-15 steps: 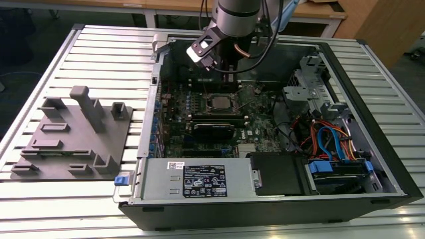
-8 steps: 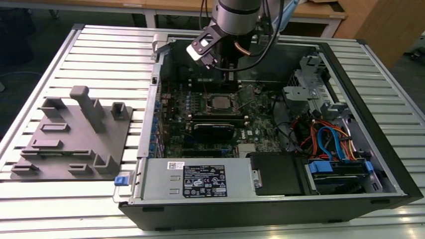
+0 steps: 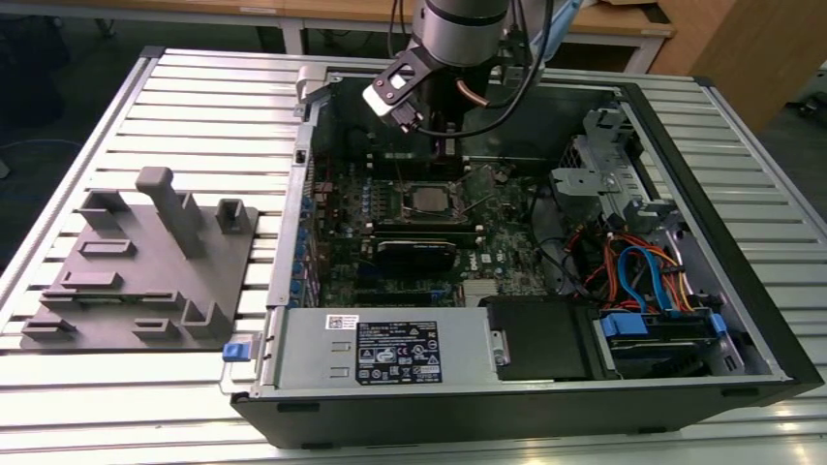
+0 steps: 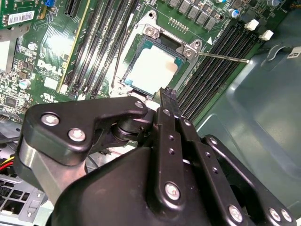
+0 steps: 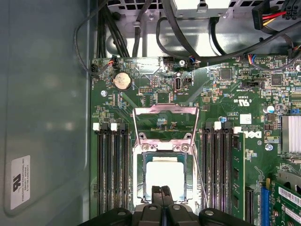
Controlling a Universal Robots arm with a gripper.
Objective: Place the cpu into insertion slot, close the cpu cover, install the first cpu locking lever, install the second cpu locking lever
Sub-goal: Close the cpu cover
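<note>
The claw (image 5: 162, 192) is nearest in both wrist views. Its two black fingers are pressed together with nothing between them, and the tips hang just over the near edge of the insertion slot (image 5: 140, 172).

The cpu (image 5: 164, 175) is already seated in that slot, lying flat with its pale metal top facing up and the slot's silver rim framing it on every side. The claw tips are close above the chip's near edge, but I cannot tell whether they touch it.

On the side of the insertion slot away from the claw, the cpu cover (image 5: 164, 111) is swung open on its hinge. It is not closed over the chip, and green board shows through its big square window. In the second wrist view a thin metal lever (image 4: 225, 57) sticks out from a corner of the insertion slot, unlatched, and runs across the neighbouring memory slots (image 5: 113, 174). Those long black slots flank the insertion slot on two opposite sides.

Past the open cover from the insertion slot, a round coin battery (image 5: 122, 81) sits on the board. Beyond it, black cables (image 5: 188, 42) loop along the wall of the case.

In the exterior view the arm (image 3: 459, 29) reaches down into the open computer case (image 3: 723, 194) just behind the insertion slot. The case lies on a slatted metal tabletop (image 3: 194, 97). A grey moulded fixture (image 3: 142, 262) sits well apart from the insertion slot, outside the case toward the exterior view's left.
</note>
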